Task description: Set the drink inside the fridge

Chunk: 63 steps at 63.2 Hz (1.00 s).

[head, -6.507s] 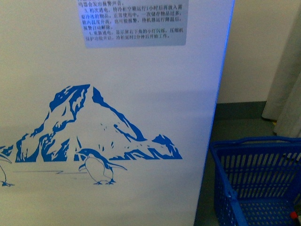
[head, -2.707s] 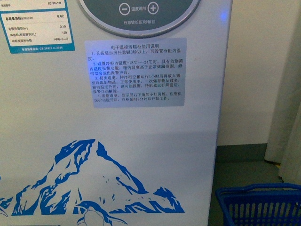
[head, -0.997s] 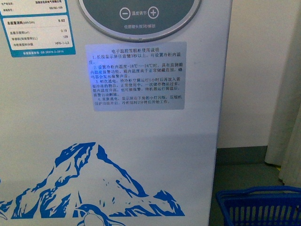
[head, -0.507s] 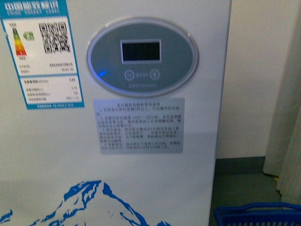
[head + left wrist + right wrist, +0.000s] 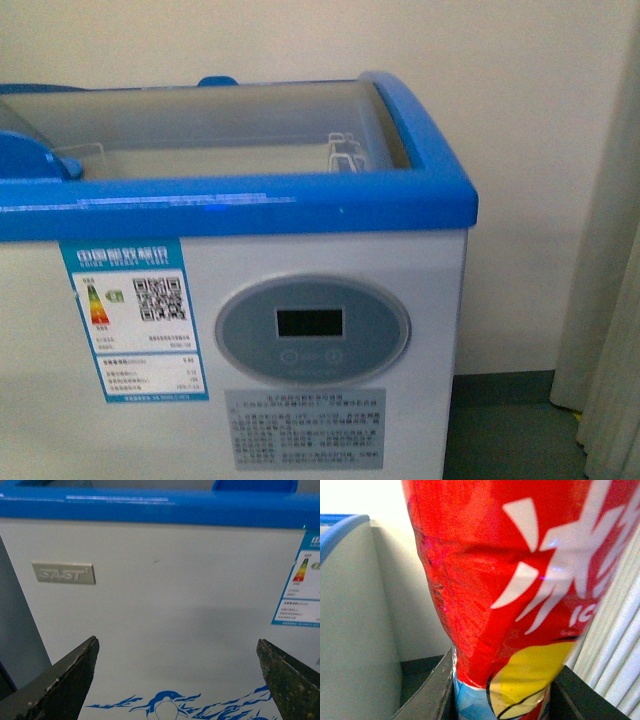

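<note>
The fridge (image 5: 330,260) fills the front view: a white chest with a blue rim, a glass lid (image 5: 200,125) on top, an oval grey control panel (image 5: 311,328) and a white wire basket (image 5: 345,150) inside. Neither gripper shows in that view. In the right wrist view the drink (image 5: 510,580) fills the frame with its red wrap label, and my right gripper (image 5: 502,690) is shut on it. The fridge corner (image 5: 350,605) stands beside it. My left gripper (image 5: 177,680) is open in front of the fridge's white front (image 5: 165,590), above the penguin decal (image 5: 165,705).
A cream wall (image 5: 540,150) rises behind the fridge. A pale curtain (image 5: 610,350) hangs to its right, over grey floor (image 5: 500,440). The curtain (image 5: 620,655) also shows behind the drink. An energy label (image 5: 140,320) is stuck left of the control panel.
The front view has risen from the mountain decal up the fridge's front to its blue rim and glass lid. The blue shopping basket has dropped out of view.
</note>
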Tool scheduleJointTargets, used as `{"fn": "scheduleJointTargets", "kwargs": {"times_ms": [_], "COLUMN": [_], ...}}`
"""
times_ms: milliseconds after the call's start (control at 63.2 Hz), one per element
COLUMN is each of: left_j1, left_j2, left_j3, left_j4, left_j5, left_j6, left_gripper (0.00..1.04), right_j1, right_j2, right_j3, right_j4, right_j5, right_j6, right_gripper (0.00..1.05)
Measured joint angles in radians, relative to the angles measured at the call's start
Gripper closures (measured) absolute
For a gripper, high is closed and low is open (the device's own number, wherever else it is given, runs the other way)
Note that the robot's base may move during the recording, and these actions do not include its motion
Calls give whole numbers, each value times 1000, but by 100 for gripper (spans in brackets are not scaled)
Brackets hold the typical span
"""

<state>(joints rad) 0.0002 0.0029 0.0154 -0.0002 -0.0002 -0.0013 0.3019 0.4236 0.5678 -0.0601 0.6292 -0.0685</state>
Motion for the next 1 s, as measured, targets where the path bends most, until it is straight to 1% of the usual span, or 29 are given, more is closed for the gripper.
{"fn": "scheduleJointTargets", "kwargs": {"times_ms": [997], "left_j1": [0], "left_j2": [0], "left_j3": [0], "left_j4": [0], "left_j5": [0], "left_j6": [0], "left_gripper": [8], "right_j1": [0], "right_j2": [0], "right_j3": [5], "right_j4": [0], "right_j5": [0], "right_j6": [0], "right_gripper": [70]}}
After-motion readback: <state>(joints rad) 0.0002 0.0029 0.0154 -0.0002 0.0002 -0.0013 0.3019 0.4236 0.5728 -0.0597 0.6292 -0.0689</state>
